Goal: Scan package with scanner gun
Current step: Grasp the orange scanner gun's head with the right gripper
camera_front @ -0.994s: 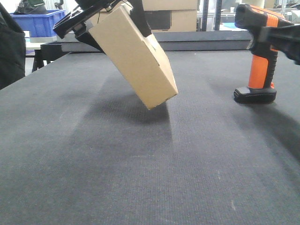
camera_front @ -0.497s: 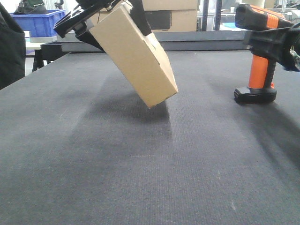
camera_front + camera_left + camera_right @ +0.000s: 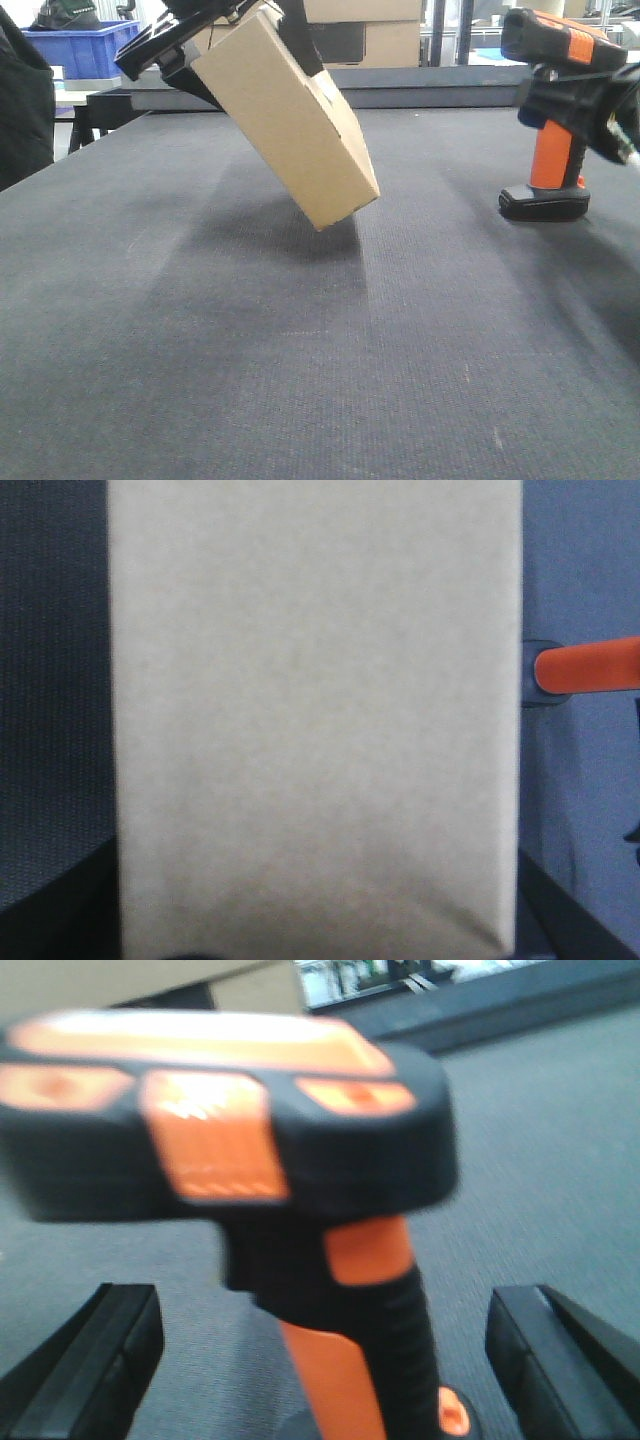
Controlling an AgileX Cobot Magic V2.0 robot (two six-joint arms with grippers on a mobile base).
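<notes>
Gripping the cardboard box by its upper end, your left claw holds it slanted, lower corner off the mat. Your right claw reaches in level, spread wide, the upright scanner standing between its fingers, untouched.

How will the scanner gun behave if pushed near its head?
It would probably tip: the scanner gun stands upright on a small foot under a bulky head. Its ribbed black grip looks rubbery, so it likely will not slip. The body seems rigid.
</notes>
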